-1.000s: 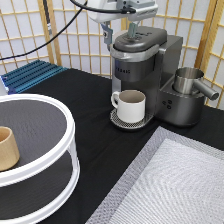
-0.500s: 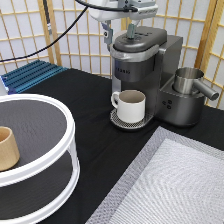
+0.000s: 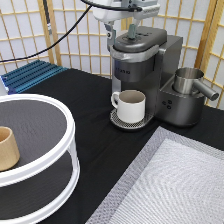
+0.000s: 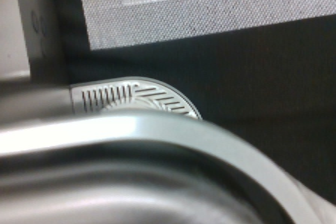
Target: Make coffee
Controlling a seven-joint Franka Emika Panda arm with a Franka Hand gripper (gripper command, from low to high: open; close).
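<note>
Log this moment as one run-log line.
gripper: above coffee machine lid, jaws state unclear | mug: on drip tray | pod: not visible

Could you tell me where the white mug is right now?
The white mug stands on the coffee machine's round drip tray, centre of the exterior view, below the gripper.

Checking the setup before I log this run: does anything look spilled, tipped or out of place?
Nothing stands out. The mug sits upright on the coffee maker's drip tray, the metal pitcher stands upright beside it, and the wooden cup is upright on the round shelf. No spills show. The gripper is at the machine's lid.
</note>
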